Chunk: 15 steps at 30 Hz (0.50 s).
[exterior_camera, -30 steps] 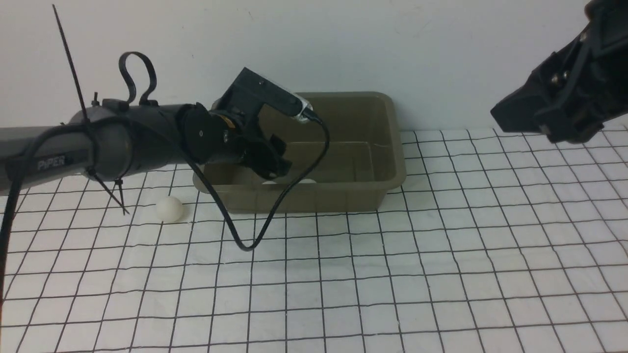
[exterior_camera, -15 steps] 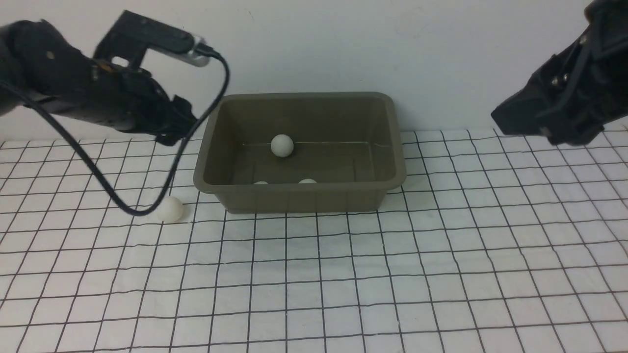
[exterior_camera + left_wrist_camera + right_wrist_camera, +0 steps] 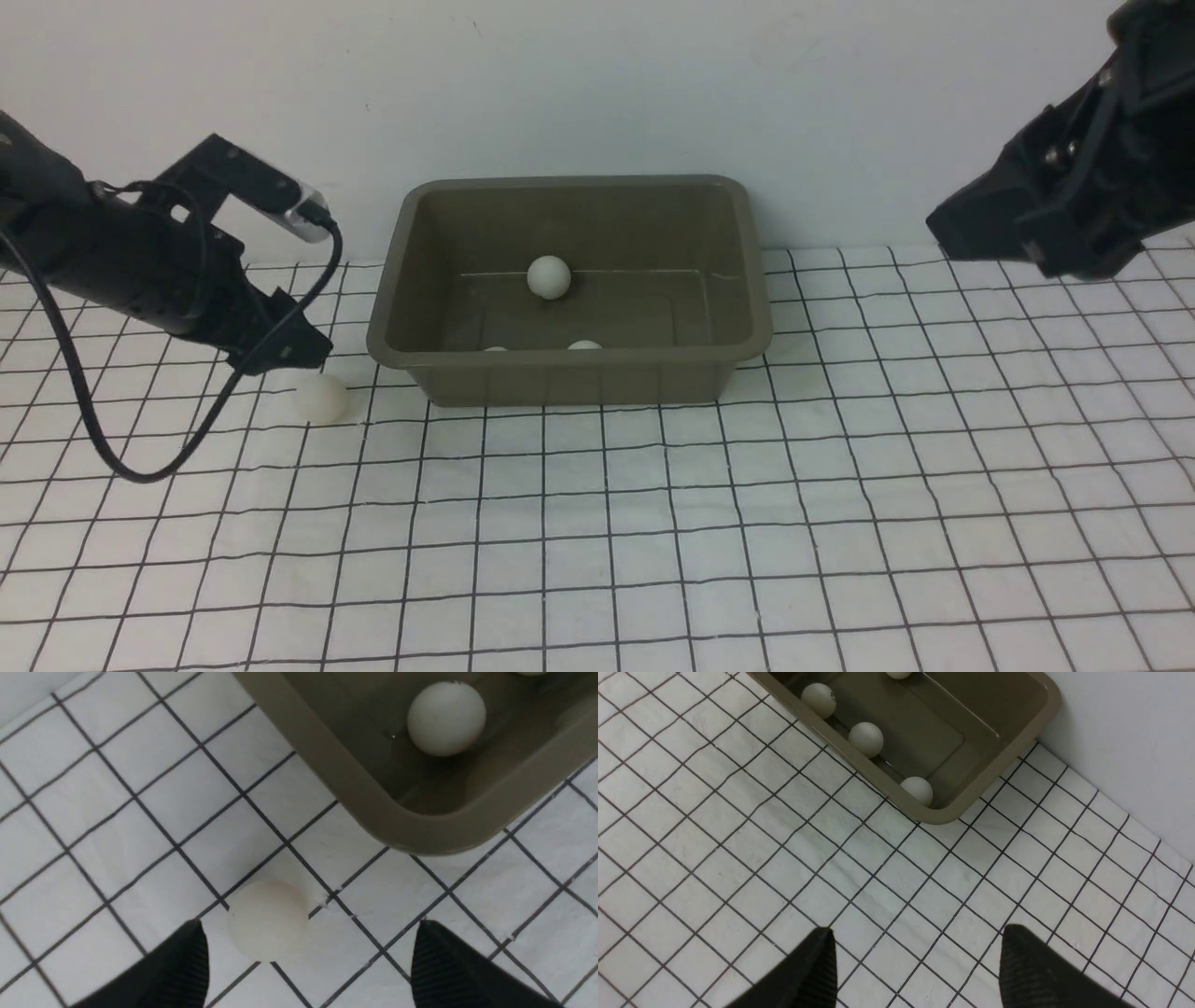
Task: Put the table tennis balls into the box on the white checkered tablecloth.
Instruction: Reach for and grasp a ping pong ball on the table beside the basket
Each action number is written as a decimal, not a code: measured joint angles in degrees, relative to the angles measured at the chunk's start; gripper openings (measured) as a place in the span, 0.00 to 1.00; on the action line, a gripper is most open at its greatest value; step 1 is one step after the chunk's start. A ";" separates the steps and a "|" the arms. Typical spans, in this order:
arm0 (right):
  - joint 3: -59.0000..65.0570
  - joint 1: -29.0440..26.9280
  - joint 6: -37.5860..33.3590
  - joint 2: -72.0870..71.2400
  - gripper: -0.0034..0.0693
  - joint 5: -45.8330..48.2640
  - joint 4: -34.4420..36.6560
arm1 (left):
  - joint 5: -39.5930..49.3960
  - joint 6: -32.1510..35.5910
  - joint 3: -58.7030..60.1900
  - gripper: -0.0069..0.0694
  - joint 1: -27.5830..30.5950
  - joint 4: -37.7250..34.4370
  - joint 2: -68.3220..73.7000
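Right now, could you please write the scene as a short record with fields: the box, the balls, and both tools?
box: olive-brown, on the checkered tablecloth, near the wall
inside box: four balls
outside box: one ball, on the cloth by the box's left front corner
left tool: open, just above the outside ball, nothing held
right tool: open, empty, over bare cloth
task state: one ball not yet in the box

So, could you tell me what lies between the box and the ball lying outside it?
Only bare checkered tablecloth separates the ball from the box, clearest in the left wrist view.
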 joint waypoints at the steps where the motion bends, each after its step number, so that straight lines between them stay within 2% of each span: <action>1: 0.00 0.00 0.00 0.00 0.64 0.00 0.14 | -0.22 -0.06 0.00 0.77 0.00 -0.08 0.95; 9: 0.00 0.00 0.00 0.00 0.64 0.13 0.83 | -3.78 0.84 0.00 0.77 0.00 -0.03 7.77; 13: 0.00 0.00 -0.35 0.00 0.64 0.24 0.89 | -8.41 1.38 0.00 0.77 0.00 -0.14 10.84; 15: 0.00 0.00 -0.48 0.00 0.64 0.30 0.94 | -9.46 1.51 0.00 0.72 0.00 -0.12 11.29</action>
